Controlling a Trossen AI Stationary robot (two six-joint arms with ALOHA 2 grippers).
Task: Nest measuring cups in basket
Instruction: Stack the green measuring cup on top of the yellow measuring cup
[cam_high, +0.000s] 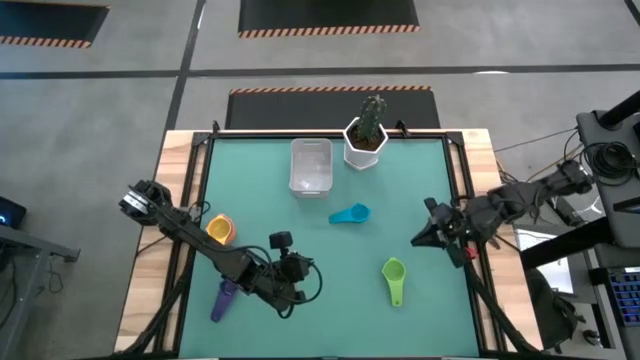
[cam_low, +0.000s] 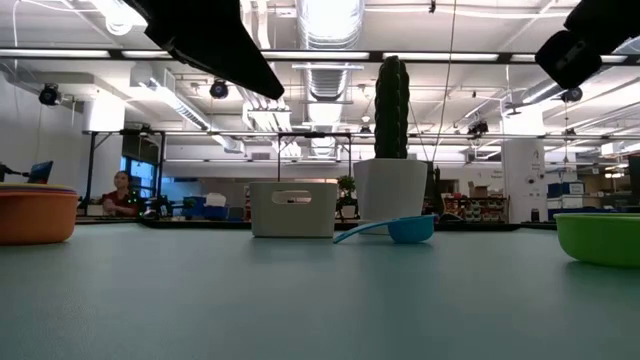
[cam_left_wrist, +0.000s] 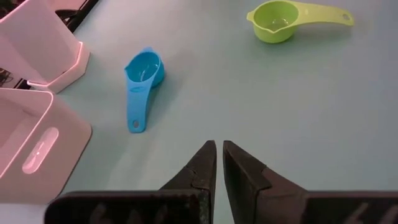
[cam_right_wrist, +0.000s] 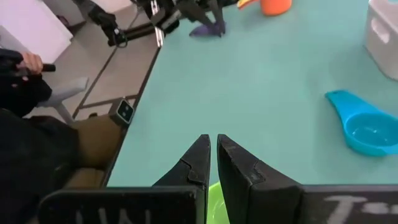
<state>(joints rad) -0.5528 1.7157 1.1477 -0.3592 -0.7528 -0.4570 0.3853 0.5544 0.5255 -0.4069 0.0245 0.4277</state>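
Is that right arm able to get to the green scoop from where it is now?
Probably yes. The green scoop lies in the open on the mat, apart from the other cups, and the right gripper hangs nearby with nothing between them. Its fingers are nearly shut, so it would have to open first.

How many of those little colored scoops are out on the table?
5 visible: orange cup with yellow inside at left, purple cup near the left arm, blue cup mid-table, green cup right. Others may be nested and hidden.
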